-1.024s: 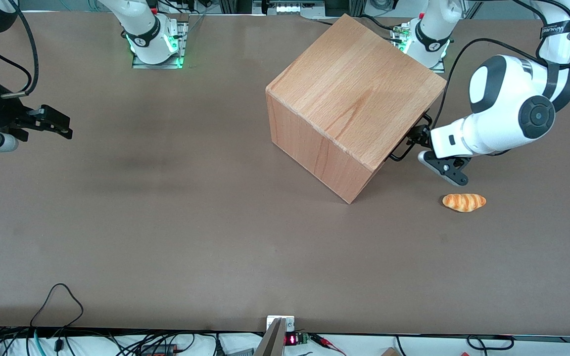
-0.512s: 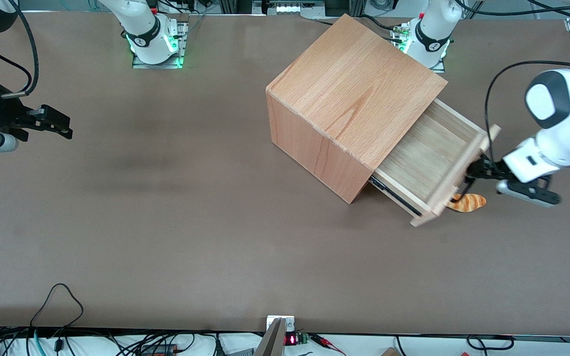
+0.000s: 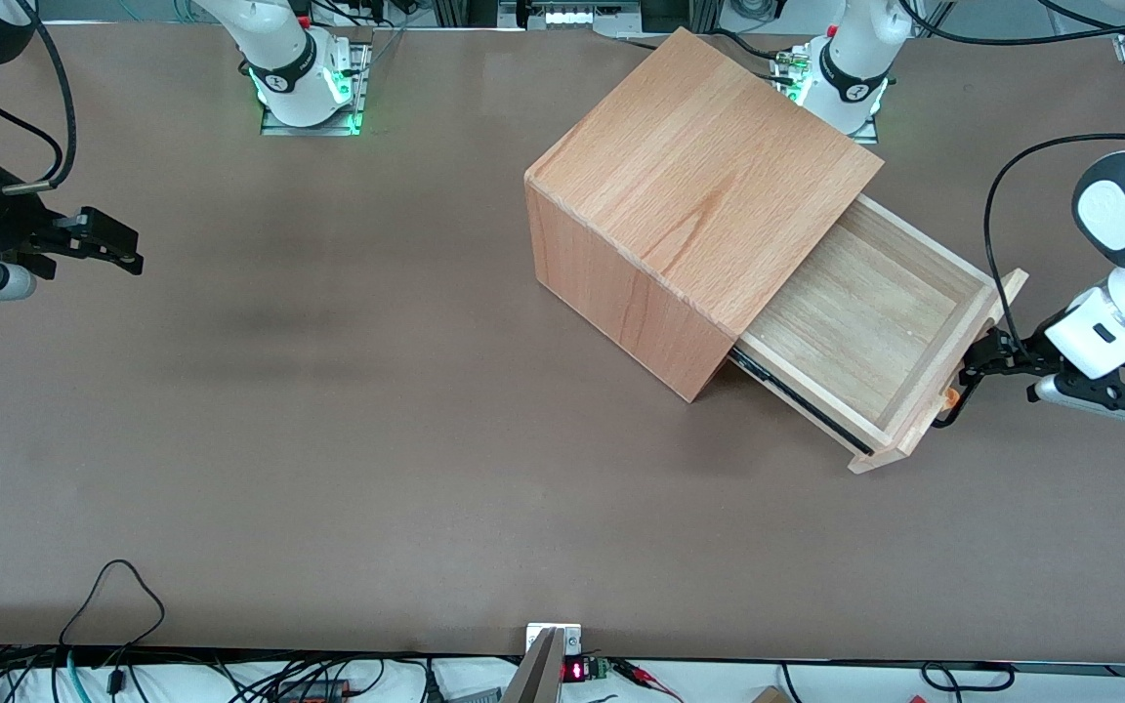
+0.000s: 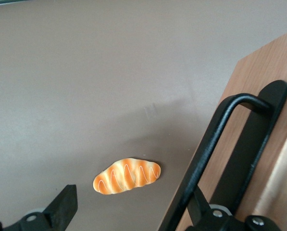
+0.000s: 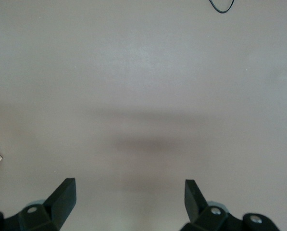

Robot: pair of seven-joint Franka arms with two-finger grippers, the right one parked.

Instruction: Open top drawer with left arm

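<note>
The top drawer (image 3: 865,327) of the wooden cube cabinet (image 3: 699,176) stands pulled far out, and its pale inside is empty. Its flat wood front (image 3: 953,376) carries a black wire handle (image 3: 955,405). The handle also shows in the left wrist view (image 4: 215,139). The white left arm (image 3: 1124,293) reaches to the drawer front. Its black gripper (image 3: 990,356) is at the handle. In the left wrist view the gripper (image 4: 131,214) is open, with the handle bar lying between the spread fingers, close against one fingertip (image 4: 201,209).
A toy bread roll (image 4: 126,176) lies on the brown table under the gripper. In the front view it is almost wholly hidden by the drawer front, with only an orange tip (image 3: 952,396) showing. The table edge is close toward the working arm's end.
The drawer went from shut to far out of the cabinet. The gripper moved away from the cabinet with the handle. The drawer front now covers the bread roll in the front view.
</note>
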